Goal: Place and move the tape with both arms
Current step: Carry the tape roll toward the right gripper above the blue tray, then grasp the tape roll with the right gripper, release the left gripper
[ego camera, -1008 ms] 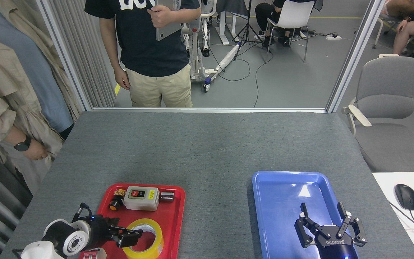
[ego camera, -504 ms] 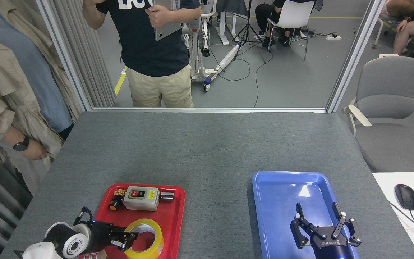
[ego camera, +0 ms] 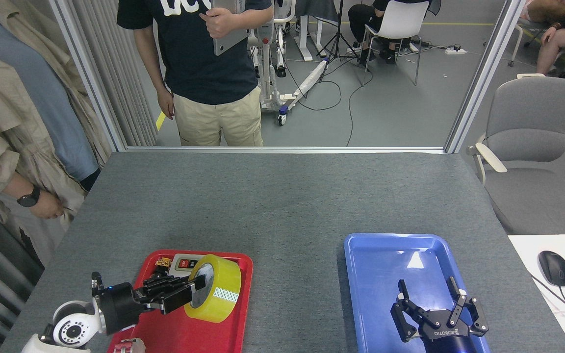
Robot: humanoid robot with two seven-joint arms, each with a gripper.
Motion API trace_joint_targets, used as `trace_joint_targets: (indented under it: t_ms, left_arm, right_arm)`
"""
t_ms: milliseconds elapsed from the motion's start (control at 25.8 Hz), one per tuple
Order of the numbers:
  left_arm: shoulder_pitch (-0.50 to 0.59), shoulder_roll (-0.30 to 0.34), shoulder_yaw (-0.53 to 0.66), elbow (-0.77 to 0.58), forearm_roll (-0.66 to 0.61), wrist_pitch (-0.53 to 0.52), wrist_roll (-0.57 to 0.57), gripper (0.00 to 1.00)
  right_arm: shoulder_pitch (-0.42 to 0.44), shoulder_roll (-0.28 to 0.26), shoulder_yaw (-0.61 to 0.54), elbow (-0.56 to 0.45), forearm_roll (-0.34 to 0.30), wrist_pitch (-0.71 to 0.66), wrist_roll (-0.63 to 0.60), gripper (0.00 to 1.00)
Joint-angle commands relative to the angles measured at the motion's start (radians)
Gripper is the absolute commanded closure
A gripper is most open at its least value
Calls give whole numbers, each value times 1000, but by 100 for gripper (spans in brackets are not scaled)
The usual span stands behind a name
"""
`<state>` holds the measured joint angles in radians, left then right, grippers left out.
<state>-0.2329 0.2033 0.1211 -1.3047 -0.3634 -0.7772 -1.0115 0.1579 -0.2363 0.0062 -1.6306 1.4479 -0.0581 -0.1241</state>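
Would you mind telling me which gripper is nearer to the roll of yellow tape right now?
The left. The left gripper grips the tape, tipped on edge above the red tray. The right gripper hangs open over the blue tray, well off to the tape's right.

My left gripper (ego camera: 184, 292) now holds the tape (ego camera: 215, 288) lifted on edge above the red tray (ego camera: 236, 314); earlier it lay flat. My right gripper (ego camera: 429, 306) sits at about the same height as before.
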Motion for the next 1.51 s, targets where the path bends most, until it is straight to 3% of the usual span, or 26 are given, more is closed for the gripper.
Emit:
trace_joint_targets:
  t_ms: [0,194,310,543,853,1124,1202,1357,1473]
  left_arm:
    - [-3,-64,11,84,267,-8,16,100]
    - [-8,-119,-37,139,328,-8,16,100]
    - [-14,-120,-118,134,324,-8,13,100]
    - [-22,-131,-267,128,322,-8,8,100]
    - [-22,-145,-287,134,319,-8,7,100]
    - [-20,-145,-281,140,245,-8,7,100]
    - [-20,-147,-279,139,245,-8,7,100]
    - [-19,-148,-278,139,247,-8,7,100]
    - [-20,-148,-271,134,253,-8,8,100]
  right_arm:
    - [-1,-4,2,-2,3,-158,-15,1]
    - [0,-9,3,-15,3,-523,-94,1]
    - [-1,-15,28,-15,2,-649,-115,1]
    - [-43,-20,158,-15,2,-664,-117,1]
    - [-51,-27,287,-32,14,-689,-117,1]
    - [-21,-24,299,-60,28,-703,-117,3]
    - [-21,-24,299,-60,29,-703,-117,12]
    - [-21,-24,299,-60,29,-703,-117,41]
    - [-20,-24,299,-58,29,-704,-121,57]
